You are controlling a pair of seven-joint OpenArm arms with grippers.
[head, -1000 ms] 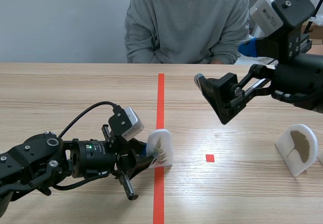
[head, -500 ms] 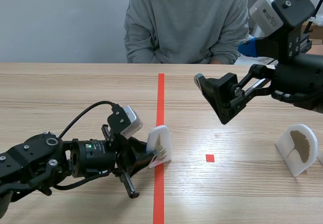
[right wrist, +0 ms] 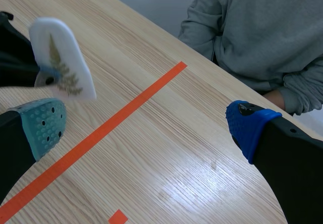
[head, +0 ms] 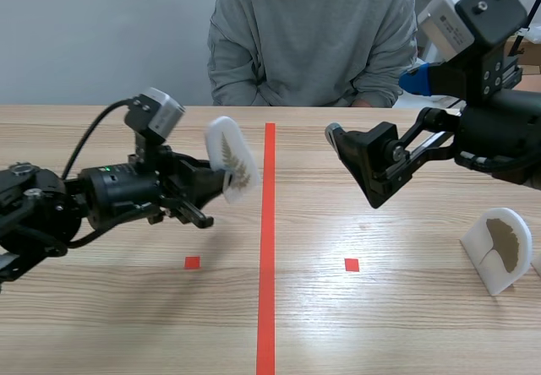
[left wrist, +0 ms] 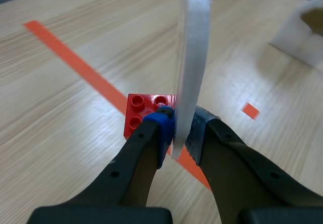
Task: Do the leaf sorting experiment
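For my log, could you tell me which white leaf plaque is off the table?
The fern plaque, held aloft in the left gripper; the fan-leaf plaque stands on the table.

The fern card (head: 230, 171) is white with a green-brown frond, the second card (head: 505, 244) white with a dull olive fan-shaped leaf. The brick (left wrist: 146, 114) is bright red and studded, the table (head: 127, 324) pale wood grain with orange-red tape marks. The right gripper (right wrist: 147, 125) is black, one dotted pad (right wrist: 45, 125) teal and the other blue; the person's hoodie (head: 313, 37) is grey
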